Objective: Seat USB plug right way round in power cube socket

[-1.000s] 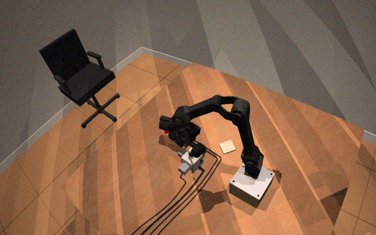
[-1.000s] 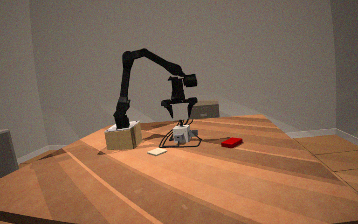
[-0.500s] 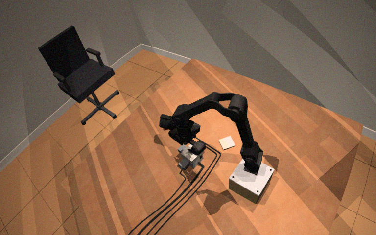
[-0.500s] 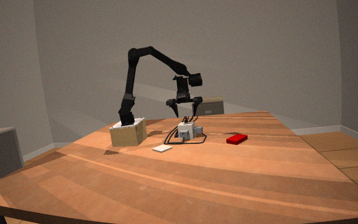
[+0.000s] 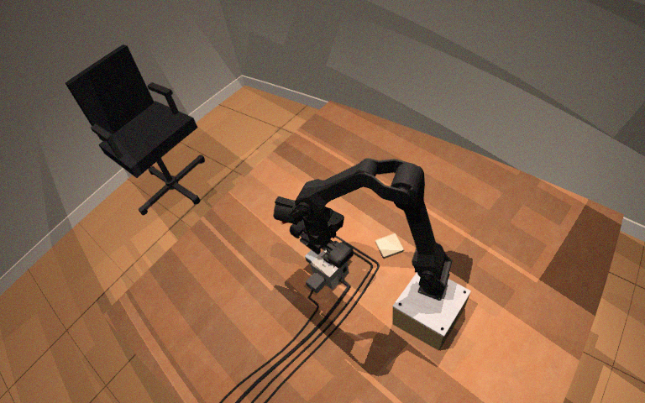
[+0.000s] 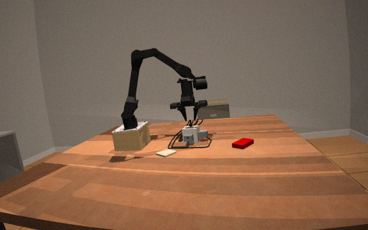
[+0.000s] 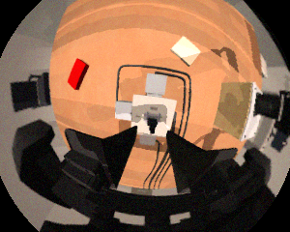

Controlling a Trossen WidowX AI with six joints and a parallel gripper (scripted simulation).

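Exterior view: claw partly open, gripping nothing, above white power cube.

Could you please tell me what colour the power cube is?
White, clearest in the wrist view.

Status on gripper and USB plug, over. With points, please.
Gripper [image 6: 190, 120] [image 7: 152, 130] partly open, above power cube [image 6: 190, 131] [image 7: 168, 107], nothing held. Black USB plug [image 7: 152, 125] upright in top socket, seating depth unclear. Red block [image 6: 242, 143] [image 7: 77, 73] off to one side, not in the way.

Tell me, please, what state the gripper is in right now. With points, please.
Gripper [image 6: 190, 120] [image 7: 152, 130]: partly open, holding nothing, fingers above the power cube [image 6: 188, 131] [image 7: 140, 102].
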